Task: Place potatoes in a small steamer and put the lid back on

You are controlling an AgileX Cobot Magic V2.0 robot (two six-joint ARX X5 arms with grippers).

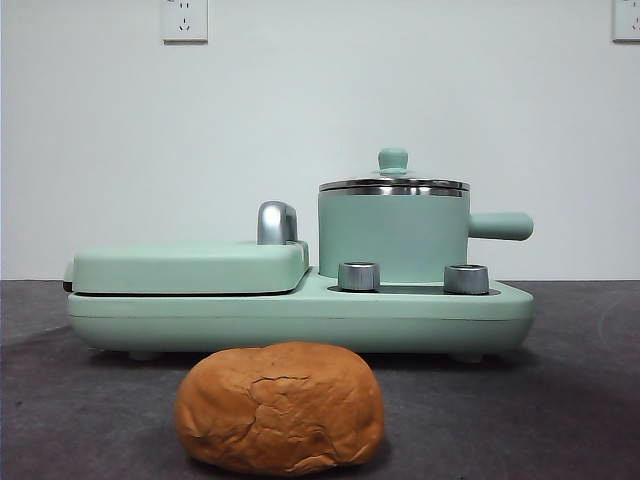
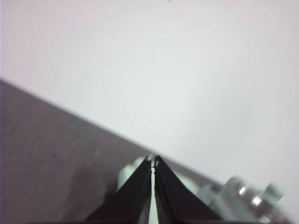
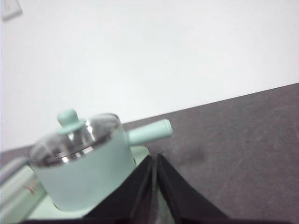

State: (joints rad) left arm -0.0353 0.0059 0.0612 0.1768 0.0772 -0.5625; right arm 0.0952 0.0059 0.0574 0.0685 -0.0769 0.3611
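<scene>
The bread [image 1: 280, 407], an orange-brown crusty lump, lies on the dark table in front of the appliance in the front view. The mint-green steamer pot [image 1: 393, 237] stands on the right of the green base, its side handle [image 1: 500, 226] pointing right. The glass lid [image 1: 393, 183] with its green knob sits on the pot. The pot [image 3: 81, 170] and lid [image 3: 77, 135] also show in the right wrist view. My left gripper [image 2: 153, 162] is shut and empty above the table. My right gripper [image 3: 154, 158] is shut and empty, close to the pot. Neither arm shows in the front view.
A flat green griddle box [image 1: 190, 266] with a chrome handle [image 1: 277, 222] sits on the left of the base [image 1: 300, 318]. Two steel knobs [image 1: 358, 276] stand in front of the pot. A white wall with sockets [image 1: 184, 19] is behind.
</scene>
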